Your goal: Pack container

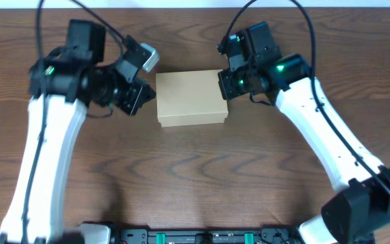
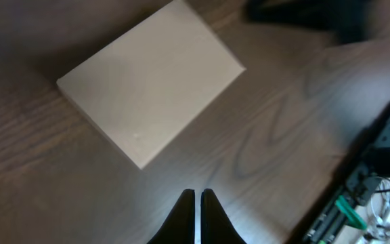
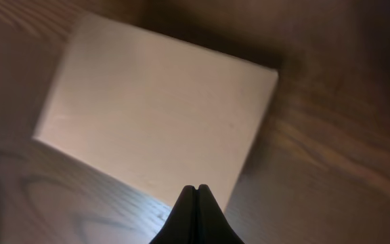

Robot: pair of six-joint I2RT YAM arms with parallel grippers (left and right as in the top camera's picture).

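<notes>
Left hand (image 2: 196, 198) and right hand (image 3: 196, 192) clenched, empty; container (image 1: 189, 98) lid down, contents hidden.

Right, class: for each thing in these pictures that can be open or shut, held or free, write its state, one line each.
Box: lid shut, lying flat on the table, held by neither gripper.
Left gripper: shut, empty, beside the box and not touching it.
Right gripper: shut, empty, at the box's right edge; I cannot tell whether it touches.
</notes>
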